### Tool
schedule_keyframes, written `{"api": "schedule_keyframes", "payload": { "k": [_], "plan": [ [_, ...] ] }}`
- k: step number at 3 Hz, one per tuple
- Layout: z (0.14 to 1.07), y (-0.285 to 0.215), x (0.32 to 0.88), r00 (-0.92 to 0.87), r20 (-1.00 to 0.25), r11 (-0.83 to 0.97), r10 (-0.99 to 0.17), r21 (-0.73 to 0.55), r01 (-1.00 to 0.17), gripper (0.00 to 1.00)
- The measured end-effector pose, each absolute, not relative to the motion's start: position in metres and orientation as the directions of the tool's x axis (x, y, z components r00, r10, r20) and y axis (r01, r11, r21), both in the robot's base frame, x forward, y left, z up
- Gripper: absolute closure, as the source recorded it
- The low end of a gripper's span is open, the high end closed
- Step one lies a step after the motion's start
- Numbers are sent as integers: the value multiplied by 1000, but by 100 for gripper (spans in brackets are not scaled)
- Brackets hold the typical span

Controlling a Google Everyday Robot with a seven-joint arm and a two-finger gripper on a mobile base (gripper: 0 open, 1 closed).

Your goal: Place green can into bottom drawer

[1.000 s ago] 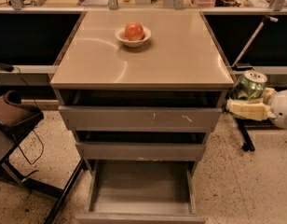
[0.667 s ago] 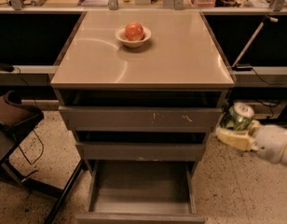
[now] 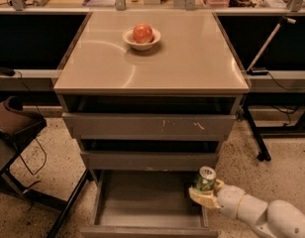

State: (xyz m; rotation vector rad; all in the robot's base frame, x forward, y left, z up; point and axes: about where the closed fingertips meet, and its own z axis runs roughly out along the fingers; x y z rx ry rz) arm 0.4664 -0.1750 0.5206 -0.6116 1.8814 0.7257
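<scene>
The green can [image 3: 205, 179] has a silver top and stands upright in my gripper [image 3: 206, 191], which is shut on it. I hold it just above the right edge of the bottom drawer [image 3: 142, 202], which is pulled open and shows a smooth flat grey floor. My white arm [image 3: 261, 213] comes in from the lower right corner. The can's lower part is hidden by the pale fingers [image 3: 201, 199].
A white bowl with a red apple [image 3: 141, 35] sits on the cabinet top [image 3: 192, 58]. The top drawer front [image 3: 147, 125] has pale scratch marks; the middle drawer [image 3: 147, 160] is slightly out. A brown chair [image 3: 16, 125] stands left; a dark stand leg [image 3: 255, 138] stands right.
My gripper with the green can has moved down and to the left, from beside the cabinet's right side at top-drawer height to the right edge of the open bottom drawer.
</scene>
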Motion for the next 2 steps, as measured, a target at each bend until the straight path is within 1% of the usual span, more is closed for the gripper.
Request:
{"api": "schedule_keyframes", "payload": {
  "k": [1, 2],
  "plan": [
    [429, -147, 444, -507, -843, 692, -178, 259, -674, 100],
    [415, -148, 444, -522, -829, 697, -199, 255, -670, 100]
  ]
}}
